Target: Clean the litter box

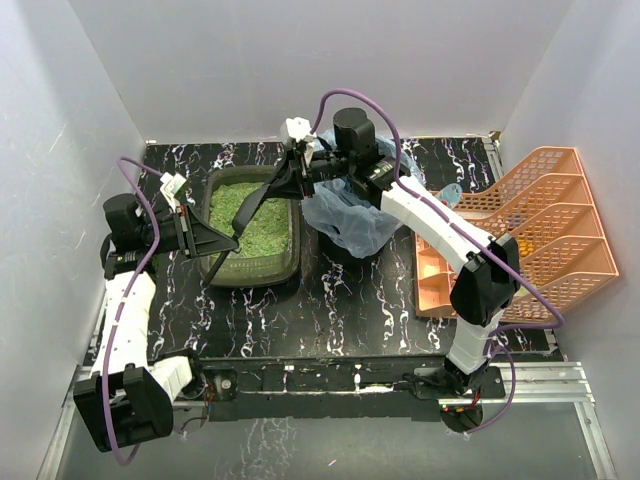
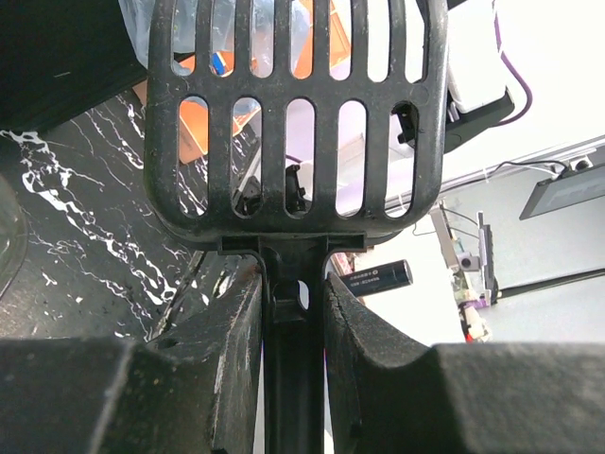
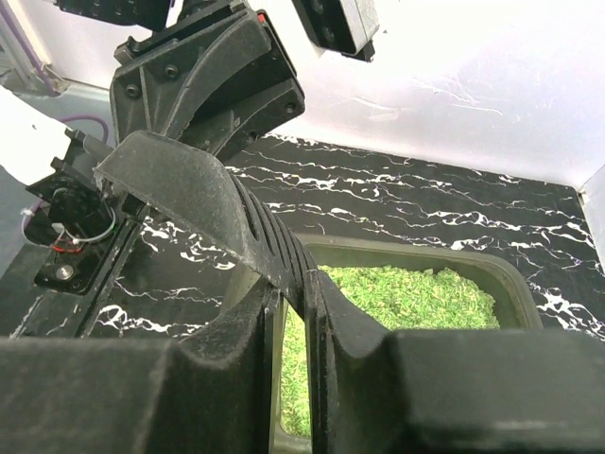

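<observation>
Passing the scoop
Left end effector and right end effector both clamp the scoop above the litter box, at ten o'clock on the surface; left should release only once right holds firmly.

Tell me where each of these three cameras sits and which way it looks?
Top external: fixed above and behind the arms, looking down on the table and litter box; left arm and right arm show, bases nearest.
Left wrist: on the left arm, looking along its own fingers and the scoop between them, toward the orange organiser.
Right wrist: on the right arm, looking past its own fingers, down into the litter box and across at the left end effector.
Shared: all three show the scoop.
</observation>
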`<state>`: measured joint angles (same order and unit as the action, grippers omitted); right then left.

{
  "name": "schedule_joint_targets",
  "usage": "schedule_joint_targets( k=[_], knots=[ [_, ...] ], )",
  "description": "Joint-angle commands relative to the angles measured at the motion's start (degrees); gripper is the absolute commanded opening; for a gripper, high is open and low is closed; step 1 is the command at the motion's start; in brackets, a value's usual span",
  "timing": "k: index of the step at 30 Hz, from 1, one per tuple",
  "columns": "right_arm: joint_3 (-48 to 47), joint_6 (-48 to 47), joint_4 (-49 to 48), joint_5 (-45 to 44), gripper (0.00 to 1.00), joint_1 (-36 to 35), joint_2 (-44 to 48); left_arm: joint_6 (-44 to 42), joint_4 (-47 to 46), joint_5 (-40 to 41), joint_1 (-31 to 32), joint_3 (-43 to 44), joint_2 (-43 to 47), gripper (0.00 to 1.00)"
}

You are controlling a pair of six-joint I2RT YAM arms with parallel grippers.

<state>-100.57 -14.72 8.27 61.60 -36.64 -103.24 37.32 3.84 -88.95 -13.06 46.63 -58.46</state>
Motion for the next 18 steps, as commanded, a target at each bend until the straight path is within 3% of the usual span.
schedule_joint_targets(
  k=[1,3,8,14,16,18],
  knots=[
    [0.9,4.1,-7.4,4.2,0.13,0.0,1.3,3.0,-5.1,-0.6,-0.4,-1.3,0.9,0.06],
    [1.7,4.5,-7.4,4.0,0.08,0.4,1.8,3.4,-5.5,-0.1,-0.4,-1.4,1.0,0.17],
    [3.3,7.7,-9.7,4.1,0.07,1.8,2.6,3.4,-6.1,1.1,-0.4,-1.8,1.3,0.43],
    [4.2,8.4,-8.6,3.1,0.07,1.9,2.8,2.3,-6.1,3.1,-0.4,-2.2,0.9,0.61],
    [4.2,8.2,-7.5,1.5,0.07,1.9,2.8,-0.1,-3.6,4.1,-0.4,-1.4,0.4,0.69],
    [3.4,6.8,-5.0,-0.4,0.07,1.9,2.9,-8.5,5.6,7.2,-0.4,1.7,-0.3,0.75]
  ],
)
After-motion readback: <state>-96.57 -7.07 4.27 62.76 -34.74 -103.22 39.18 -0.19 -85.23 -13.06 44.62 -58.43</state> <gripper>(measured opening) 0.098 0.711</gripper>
